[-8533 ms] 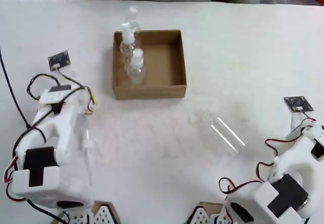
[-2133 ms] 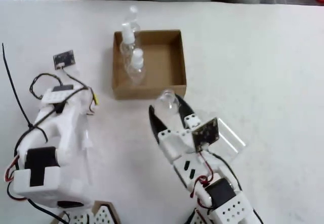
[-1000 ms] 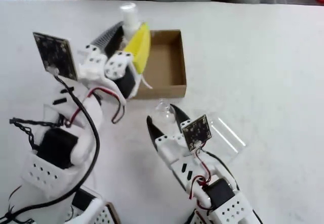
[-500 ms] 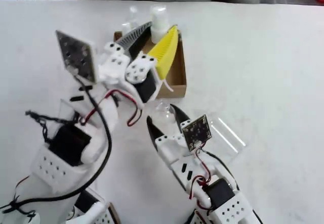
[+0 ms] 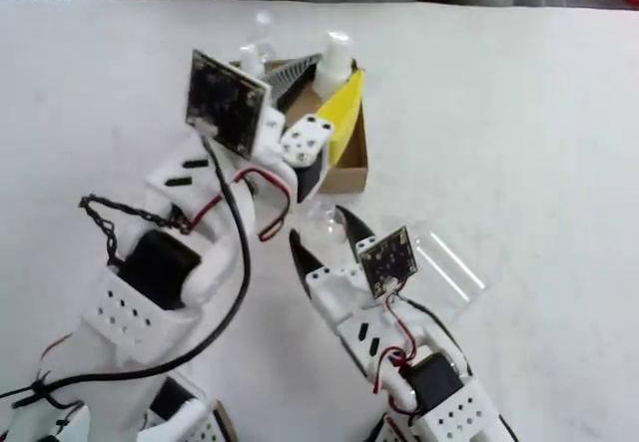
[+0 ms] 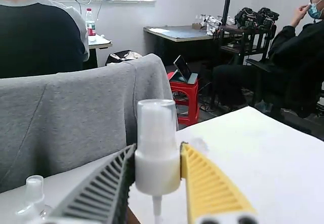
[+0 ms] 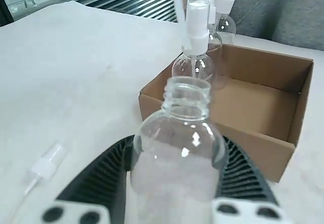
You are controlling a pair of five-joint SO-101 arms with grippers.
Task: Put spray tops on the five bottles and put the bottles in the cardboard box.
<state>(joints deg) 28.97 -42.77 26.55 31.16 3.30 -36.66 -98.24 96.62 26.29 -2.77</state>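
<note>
My left gripper is shut on a white spray top, holding it upright above the cardboard box. In the left wrist view the spray top sits between the grey and yellow fingers, its thin tube hanging down. My right gripper is shut on a clear bottle with an open neck, upright just in front of the box. The right wrist view shows this bottle between black fingers, with three capped bottles standing at the box's far left side.
A loose spray top lies on the white table to the left of the held bottle. A clear plastic piece lies to the right of my right arm. One of the three capped bottles stands below the left gripper.
My left arm has risen from the table's left side and swung right over the box with the spray top. The right arm has kept still with the bottle.
</note>
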